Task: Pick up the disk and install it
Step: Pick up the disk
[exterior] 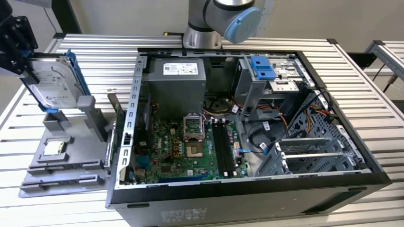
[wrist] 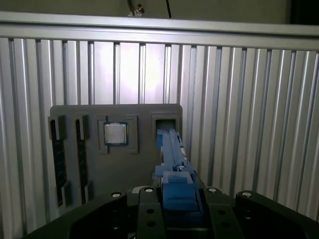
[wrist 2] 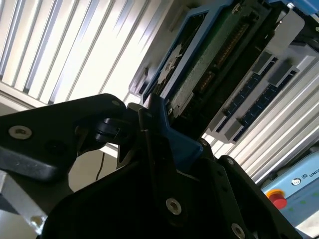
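No print legible, white label point(exterior: 60, 94) on the disk point(exterior: 49, 75) with marks too small to read, white sticker point(exterior: 179, 67) on the power supply point(exterior: 173, 87) at the far edge of the case point(exterior: 252, 183), pale sticker point(exterior: 173, 216) on its near wall, both unreadable

Open computer case point(exterior: 252, 203) on slatted table point(exterior: 94, 52); chip point(exterior: 54, 147) in grey tray point(exterior: 69, 175)

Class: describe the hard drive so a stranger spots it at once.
On the exterior view's left, beside the open computer case, sits a grey plastic tray. At its slot tilts the flat silver-grey hard drive in a blue frame; the small square silver chip lies flat, unframed.
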Controlling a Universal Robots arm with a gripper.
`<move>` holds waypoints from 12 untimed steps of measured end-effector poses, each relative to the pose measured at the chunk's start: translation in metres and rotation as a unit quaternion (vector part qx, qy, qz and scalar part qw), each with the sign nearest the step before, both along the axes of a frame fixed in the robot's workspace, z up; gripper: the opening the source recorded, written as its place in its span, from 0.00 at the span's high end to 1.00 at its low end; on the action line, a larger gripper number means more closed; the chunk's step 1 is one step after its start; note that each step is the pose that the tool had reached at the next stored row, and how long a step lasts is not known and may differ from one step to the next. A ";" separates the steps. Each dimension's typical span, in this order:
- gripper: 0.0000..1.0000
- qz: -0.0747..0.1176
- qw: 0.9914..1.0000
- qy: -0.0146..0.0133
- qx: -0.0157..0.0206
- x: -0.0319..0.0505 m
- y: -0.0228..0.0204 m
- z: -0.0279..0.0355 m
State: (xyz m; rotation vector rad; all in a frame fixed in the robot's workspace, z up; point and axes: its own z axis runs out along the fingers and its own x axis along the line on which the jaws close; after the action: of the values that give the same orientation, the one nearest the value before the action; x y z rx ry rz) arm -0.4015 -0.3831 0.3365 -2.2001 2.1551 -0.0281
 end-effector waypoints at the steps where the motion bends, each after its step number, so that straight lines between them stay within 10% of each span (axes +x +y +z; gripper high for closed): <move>1: 1.00 0.000 1.000 -0.002 0.000 -0.0004 0.0000 0.0010; 12: 1.00 0.000 1.000 -0.009 0.000 -0.0013 0.0001 0.0216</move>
State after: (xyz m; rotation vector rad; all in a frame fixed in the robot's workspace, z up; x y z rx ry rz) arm -0.4028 -0.3830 0.3581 -2.1913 2.1457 -0.0477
